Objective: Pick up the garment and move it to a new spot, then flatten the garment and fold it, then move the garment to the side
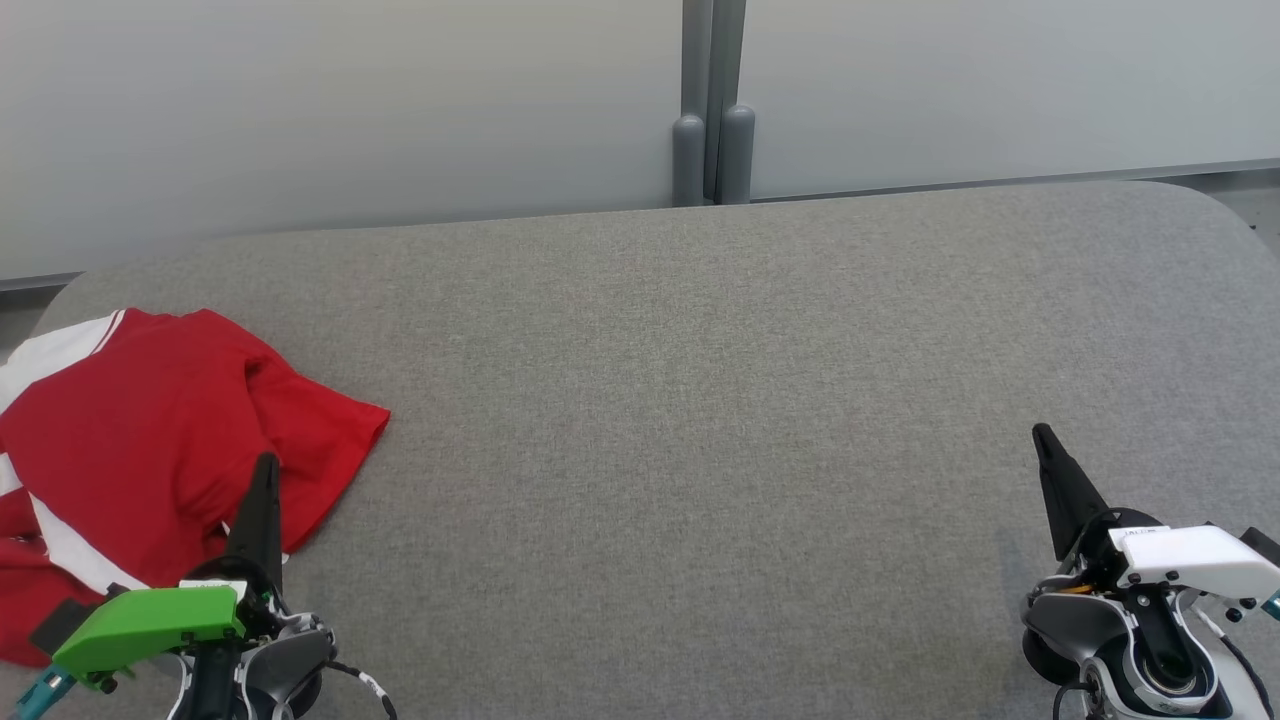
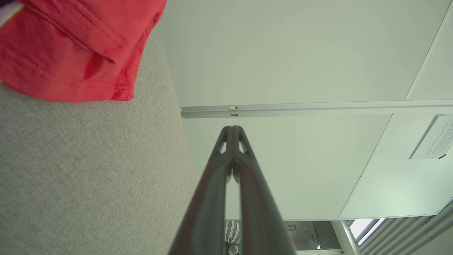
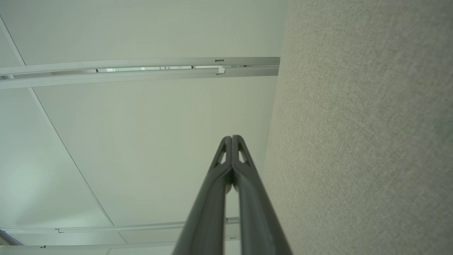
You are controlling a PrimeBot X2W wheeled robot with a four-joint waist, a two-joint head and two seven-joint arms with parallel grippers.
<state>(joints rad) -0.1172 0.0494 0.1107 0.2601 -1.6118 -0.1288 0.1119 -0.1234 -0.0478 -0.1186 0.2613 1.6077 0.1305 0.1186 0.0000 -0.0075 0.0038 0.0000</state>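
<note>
A red garment with white stripes is seen lying crumpled at the near left of a grey fabric-covered surface. Its left part is cut off by the edge of the head view, so it cannot be told whether it reaches the edge of the surface there. One red sleeve or hem is spread out to the right, flat on the grey fabric.

The left gripper, carried on a green-capped wrist, is seen at the near left with its dark fingers pointing away from the robot. In the head view its tips overlap the near right part of the garment. In the left wrist view the fingers are pressed together at the tips with nothing between them, and the garment's stitched hem is seen off to one side, apart from the tips.

The right gripper, on a white-capped wrist, is seen at the near right, well apart from the garment. Its fingers are likewise closed tip to tip on nothing, above bare grey fabric.

Pale wall panels are seen beyond the far edge of the surface, joined by a grey post. A white printed notice is fixed to one panel.
</note>
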